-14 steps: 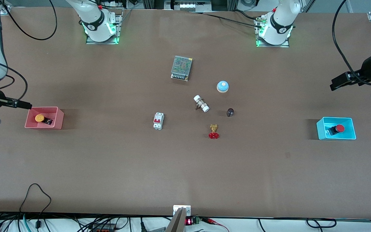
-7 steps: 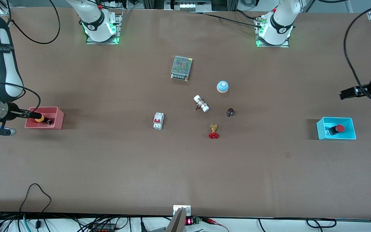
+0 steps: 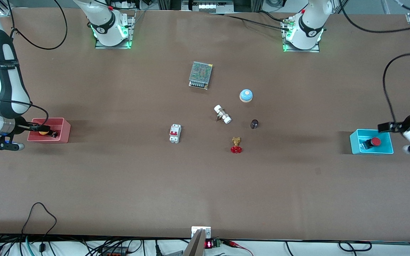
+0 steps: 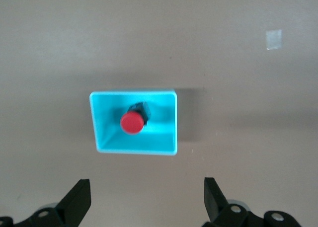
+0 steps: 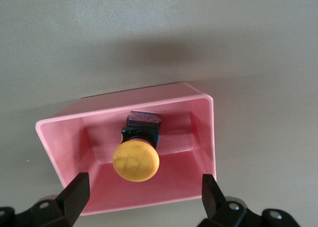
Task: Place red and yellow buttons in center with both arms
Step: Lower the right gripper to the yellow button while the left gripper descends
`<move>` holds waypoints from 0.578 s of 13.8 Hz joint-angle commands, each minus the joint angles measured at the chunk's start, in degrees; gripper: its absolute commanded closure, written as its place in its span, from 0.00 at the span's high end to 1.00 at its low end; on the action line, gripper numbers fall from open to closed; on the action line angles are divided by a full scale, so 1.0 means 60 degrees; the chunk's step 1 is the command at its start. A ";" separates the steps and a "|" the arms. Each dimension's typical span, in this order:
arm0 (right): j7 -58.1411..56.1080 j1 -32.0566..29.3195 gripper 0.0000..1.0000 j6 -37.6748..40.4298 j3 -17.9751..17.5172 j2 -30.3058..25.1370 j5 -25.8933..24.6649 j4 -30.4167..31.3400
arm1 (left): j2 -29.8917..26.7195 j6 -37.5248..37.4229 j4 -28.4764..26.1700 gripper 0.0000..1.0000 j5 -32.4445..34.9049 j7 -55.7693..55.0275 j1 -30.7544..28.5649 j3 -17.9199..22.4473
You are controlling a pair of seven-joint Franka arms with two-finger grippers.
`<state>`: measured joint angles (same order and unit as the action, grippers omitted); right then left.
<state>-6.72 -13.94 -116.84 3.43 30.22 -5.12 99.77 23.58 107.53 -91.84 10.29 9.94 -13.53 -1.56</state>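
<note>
Right arm: reaches from its base to the right arm's end of the counter (image 3: 205, 192), wrist bent low.
Right claw (image 5: 141, 199): spread wide, over the pink bin (image 3: 64, 131) (fingers (image 5: 74, 194) straddle its rim).
Yellow button (image 5: 135, 160): lies in the pink bin, cap toward the claw.
Left arm: curls in at its own end of the counter.
Left claw (image 4: 146, 202): spread, empty, just beside the cyan bin (image 3: 354, 144).
Red button (image 3: 371, 142): on its side in the cyan bin.
Center: bell (image 3: 246, 95), valve (image 3: 236, 145).
</note>
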 commanded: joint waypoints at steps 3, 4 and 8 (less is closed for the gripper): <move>-0.0110 0.0008 1.00 -0.0579 -0.0073 0.0295 -0.0128 -0.0060 | 0.0756 0.2289 -0.0702 1.00 0.0159 0.1081 -0.0981 -0.0165; -0.0124 0.0008 1.00 -0.0580 -0.0073 0.0325 -0.0128 -0.0060 | 0.0902 0.2569 -0.0791 1.00 0.0159 0.1199 -0.1128 -0.0179; -0.0124 0.0081 0.87 -0.0492 -0.0088 0.0354 -0.0128 -0.0046 | 0.1021 0.3622 -0.1639 1.00 0.0145 0.1493 -0.1276 -0.0194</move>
<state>-6.95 -13.47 -119.84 3.05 32.09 -5.12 99.75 30.51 125.75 -98.48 10.31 17.84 -20.61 -1.73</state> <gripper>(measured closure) 0.053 0.000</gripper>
